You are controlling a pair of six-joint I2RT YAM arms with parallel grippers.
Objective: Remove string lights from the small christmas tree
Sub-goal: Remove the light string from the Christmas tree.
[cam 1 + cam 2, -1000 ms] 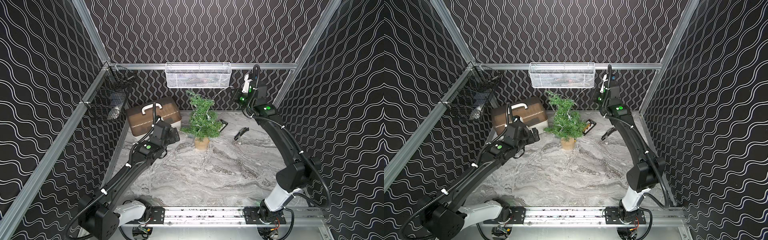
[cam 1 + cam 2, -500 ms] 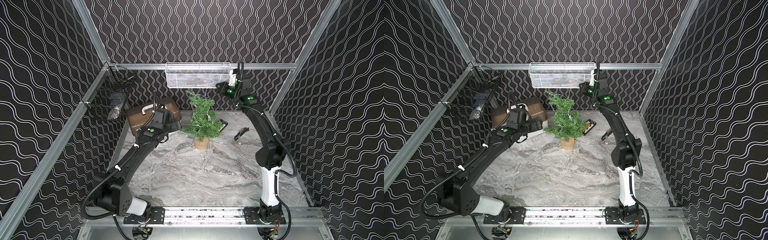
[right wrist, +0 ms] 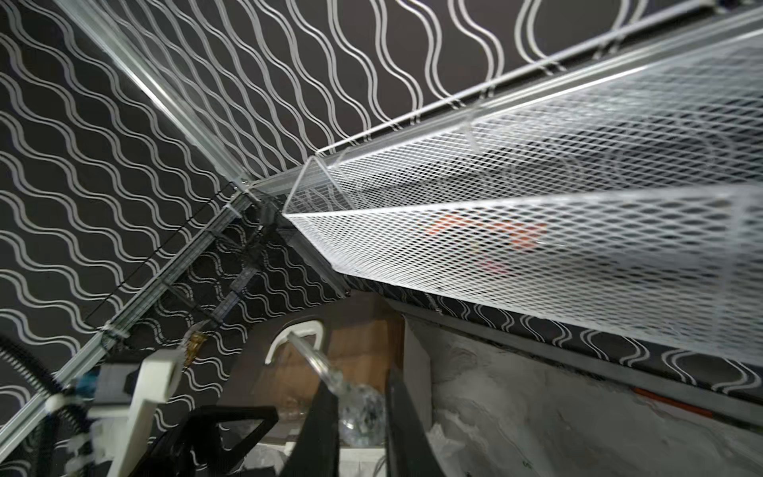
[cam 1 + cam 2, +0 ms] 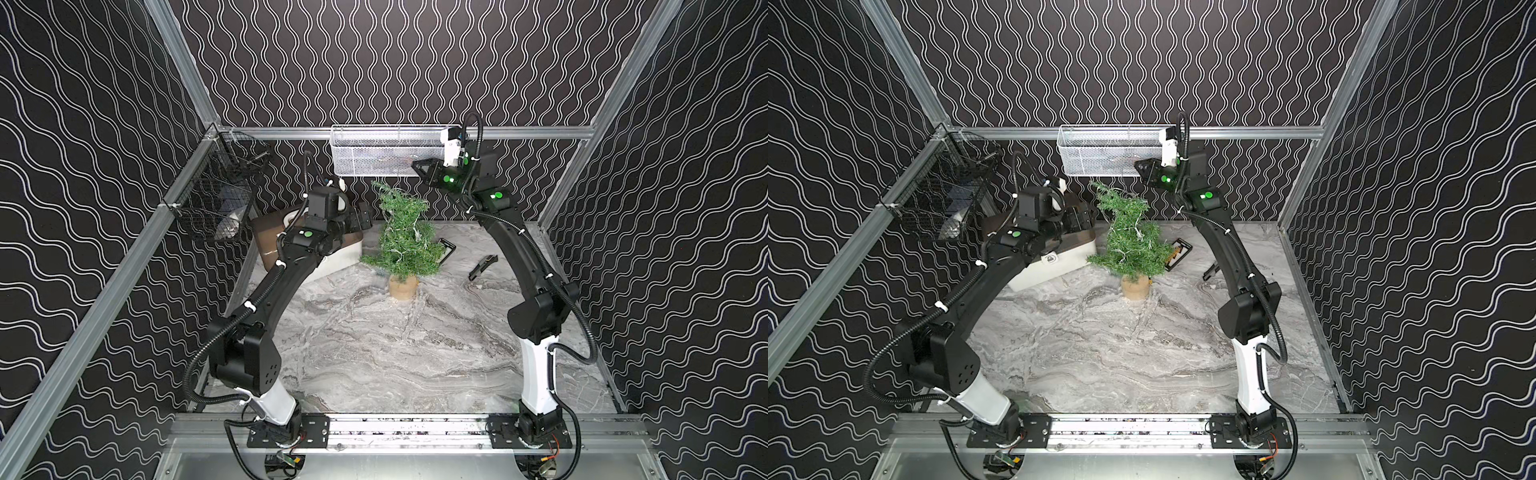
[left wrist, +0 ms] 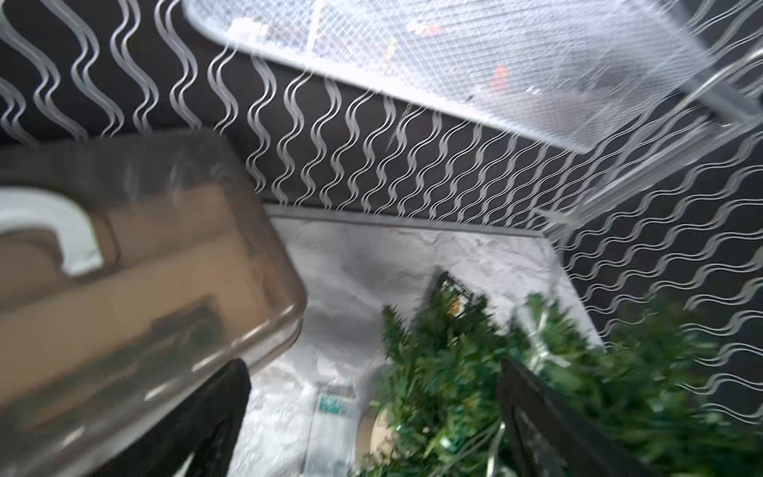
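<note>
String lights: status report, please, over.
Left claw open beside small christmas tree. Right claw raised, shut on string lights; rest wound on tree. White mesh basket close beside right claw.

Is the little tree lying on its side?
No, the tree stands upright on the table, its tip pointing up.

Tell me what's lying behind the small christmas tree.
A flat black item with yellowish markings sits on the table behind the small christmas tree. Branches cover its near edge, so what it is cannot be told.
</note>
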